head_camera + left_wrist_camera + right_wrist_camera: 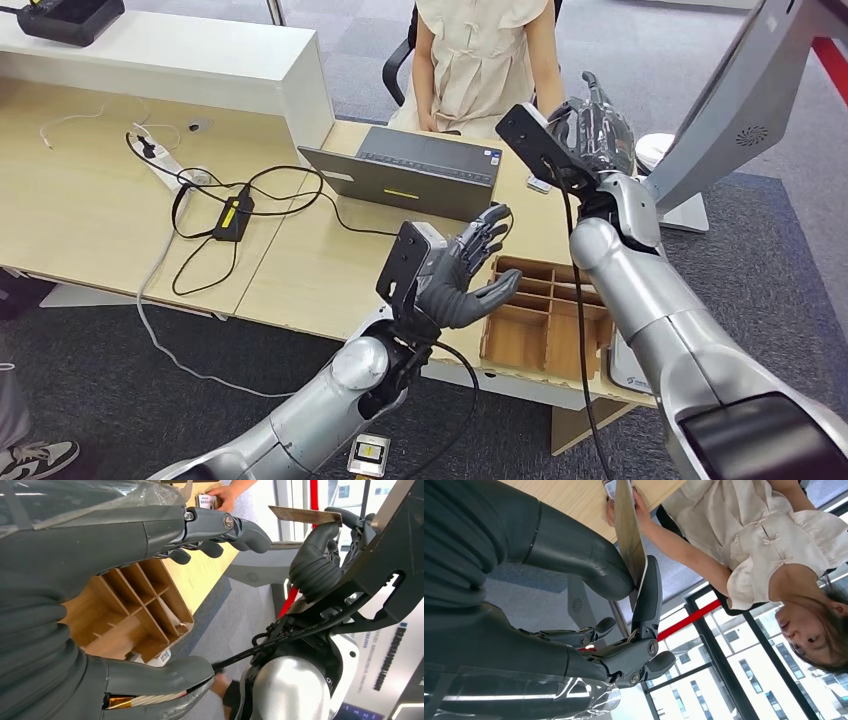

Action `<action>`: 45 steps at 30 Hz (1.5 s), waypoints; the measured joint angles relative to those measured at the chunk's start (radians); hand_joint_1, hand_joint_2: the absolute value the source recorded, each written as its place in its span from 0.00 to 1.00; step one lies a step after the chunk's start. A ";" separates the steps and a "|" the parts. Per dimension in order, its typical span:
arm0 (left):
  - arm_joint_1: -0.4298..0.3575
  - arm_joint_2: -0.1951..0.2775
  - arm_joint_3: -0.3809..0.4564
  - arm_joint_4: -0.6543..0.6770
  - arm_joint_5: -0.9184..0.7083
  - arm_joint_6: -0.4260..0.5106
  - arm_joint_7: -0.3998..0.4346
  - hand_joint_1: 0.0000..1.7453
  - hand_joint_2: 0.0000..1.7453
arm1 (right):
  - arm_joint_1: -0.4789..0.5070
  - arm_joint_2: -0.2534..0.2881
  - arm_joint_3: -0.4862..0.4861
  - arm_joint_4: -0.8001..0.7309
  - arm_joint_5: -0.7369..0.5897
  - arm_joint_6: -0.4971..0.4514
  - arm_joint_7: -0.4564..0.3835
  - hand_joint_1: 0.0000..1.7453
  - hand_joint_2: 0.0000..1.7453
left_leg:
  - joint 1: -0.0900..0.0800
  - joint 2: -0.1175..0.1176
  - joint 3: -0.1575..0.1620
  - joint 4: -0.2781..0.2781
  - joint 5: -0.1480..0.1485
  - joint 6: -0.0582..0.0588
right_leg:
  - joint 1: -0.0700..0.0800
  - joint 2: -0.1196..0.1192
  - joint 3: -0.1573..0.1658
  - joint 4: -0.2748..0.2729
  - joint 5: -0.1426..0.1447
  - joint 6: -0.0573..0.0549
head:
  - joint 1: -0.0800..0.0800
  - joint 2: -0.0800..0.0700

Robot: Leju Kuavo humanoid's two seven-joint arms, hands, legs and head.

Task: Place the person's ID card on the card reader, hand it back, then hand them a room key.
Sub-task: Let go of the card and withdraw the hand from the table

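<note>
My right hand (pixel 592 122) is raised over the desk's far edge, in front of the seated person (pixel 480 55). It pinches a thin tan card (pixel 630 535) between thumb and a finger; the same card (pixel 305 515) sticks out edge-on in the left wrist view. The person's hand (pixel 644 515) is down at the desk and holds a small printed item (pixel 208 501). My left hand (pixel 462 272) hovers above a wooden divided tray (pixel 545 320), fingers spread, with nothing in it.
A grey laptop (pixel 410 172) lies open on the desk (pixel 300 270) between me and the person. Black cables and a power strip (pixel 170 165) lie to the left. A tilted monitor (pixel 740 100) stands at the right, with a white cup (pixel 655 150) beside it.
</note>
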 joint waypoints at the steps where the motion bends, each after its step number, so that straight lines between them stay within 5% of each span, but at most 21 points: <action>1: 0.000 0.000 0.000 0.000 0.000 0.000 0.000 0.00 1.00 | 0.000 0.000 0.001 0.000 0.000 0.000 0.000 1.00 1.00 | 0.000 0.000 0.000 0.000 0.000 0.000 | 0.000 0.000 0.000 0.000 0.000 0.000 | 0.000 0.000; 45: -0.003 0.001 -0.013 0.000 0.013 -0.023 0.006 0.00 1.00 | 0.001 -0.016 0.035 0.005 0.000 0.004 0.031 1.00 1.00 | 0.000 0.000 0.000 0.000 0.000 0.000 | 0.000 0.000 0.000 0.000 0.000 0.000 | 0.000 0.000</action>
